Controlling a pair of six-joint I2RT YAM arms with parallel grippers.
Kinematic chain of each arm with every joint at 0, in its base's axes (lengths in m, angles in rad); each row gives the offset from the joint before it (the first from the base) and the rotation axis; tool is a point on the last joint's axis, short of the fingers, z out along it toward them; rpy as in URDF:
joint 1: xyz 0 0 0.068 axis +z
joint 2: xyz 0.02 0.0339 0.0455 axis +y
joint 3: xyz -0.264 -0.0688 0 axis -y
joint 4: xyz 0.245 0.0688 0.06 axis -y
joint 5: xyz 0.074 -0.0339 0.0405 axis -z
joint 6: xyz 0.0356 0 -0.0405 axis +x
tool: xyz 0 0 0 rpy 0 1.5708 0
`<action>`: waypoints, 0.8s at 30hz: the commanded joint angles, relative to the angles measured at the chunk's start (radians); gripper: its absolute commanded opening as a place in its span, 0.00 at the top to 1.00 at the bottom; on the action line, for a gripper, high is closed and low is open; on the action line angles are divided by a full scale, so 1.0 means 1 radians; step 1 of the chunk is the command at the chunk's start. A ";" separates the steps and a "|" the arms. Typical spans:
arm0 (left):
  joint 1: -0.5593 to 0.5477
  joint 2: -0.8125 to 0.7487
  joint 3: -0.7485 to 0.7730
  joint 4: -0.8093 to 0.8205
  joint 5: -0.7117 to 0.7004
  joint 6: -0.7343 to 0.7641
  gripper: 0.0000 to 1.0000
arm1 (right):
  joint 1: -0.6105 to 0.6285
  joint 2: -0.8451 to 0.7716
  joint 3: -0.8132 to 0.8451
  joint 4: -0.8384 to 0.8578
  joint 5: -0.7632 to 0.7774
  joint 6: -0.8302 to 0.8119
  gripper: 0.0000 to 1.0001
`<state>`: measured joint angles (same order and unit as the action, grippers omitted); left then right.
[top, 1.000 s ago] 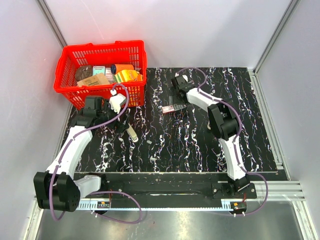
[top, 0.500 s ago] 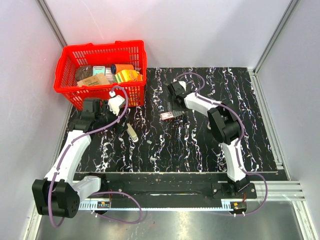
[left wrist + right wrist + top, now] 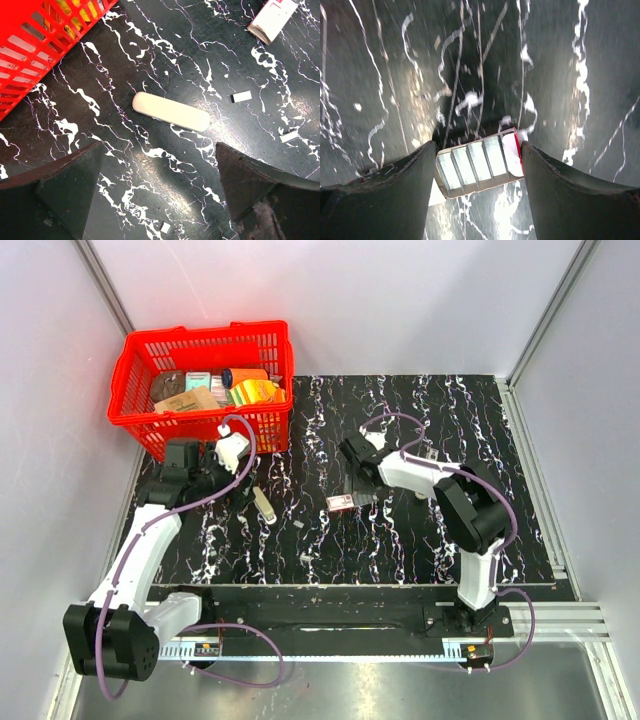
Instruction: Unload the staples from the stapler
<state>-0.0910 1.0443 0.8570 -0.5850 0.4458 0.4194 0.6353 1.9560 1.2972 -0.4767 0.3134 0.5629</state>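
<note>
The stapler (image 3: 265, 507) is a cream-white oblong lying flat on the black marbled table; the left wrist view shows the stapler (image 3: 171, 111) just ahead of the fingers. My left gripper (image 3: 236, 484) (image 3: 159, 146) stands wide open over bare table beside it, holding nothing. My right gripper (image 3: 352, 494) (image 3: 479, 147) is shut on a small open staple box (image 3: 342, 503) (image 3: 479, 164) with red trim. Rows of silvery staples show inside it, and both fingers touch its ends. Small white staple pieces (image 3: 242, 96) (image 3: 300, 524) lie loose on the table.
A red basket (image 3: 205, 380) (image 3: 30, 45) full of packets stands at the back left, close to my left arm. The staple box (image 3: 272, 17) shows at the top right of the left wrist view. Grey walls enclose the table on three sides.
My right gripper has carried the staple box from the far middle of the table toward the near centre. The left arm has hardly moved and stays open.
</note>
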 commanded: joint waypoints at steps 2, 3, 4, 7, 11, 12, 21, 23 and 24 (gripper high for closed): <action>0.005 -0.036 -0.015 0.019 0.024 0.016 0.01 | 0.056 -0.110 -0.131 -0.071 0.015 0.187 0.27; 0.005 -0.035 -0.018 0.019 0.022 0.018 0.01 | 0.066 -0.126 -0.145 -0.069 0.018 0.212 0.27; 0.005 -0.036 -0.019 0.019 0.022 0.021 0.01 | 0.072 -0.140 -0.157 -0.069 0.018 0.241 0.27; 0.007 -0.036 -0.024 0.017 0.022 0.028 0.01 | 0.090 -0.172 -0.167 -0.083 0.032 0.297 0.25; 0.005 -0.036 -0.021 0.013 0.025 0.035 0.01 | 0.096 -0.210 -0.147 -0.123 0.062 0.342 0.21; 0.005 -0.035 -0.019 0.011 0.025 0.036 0.01 | 0.098 -0.224 -0.139 -0.132 0.075 0.348 0.20; 0.007 -0.023 -0.009 0.005 0.022 0.038 0.01 | 0.107 -0.319 -0.081 -0.005 0.126 0.172 0.19; 0.005 -0.024 -0.013 0.002 0.021 0.036 0.01 | 0.116 -0.330 -0.111 0.117 0.042 0.068 0.22; 0.005 -0.024 -0.013 0.002 0.021 0.039 0.01 | 0.122 -0.328 -0.118 0.151 -0.005 0.021 0.23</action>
<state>-0.0910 1.0260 0.8352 -0.6006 0.4484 0.4450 0.7296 1.6707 1.1896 -0.5312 0.3996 0.7727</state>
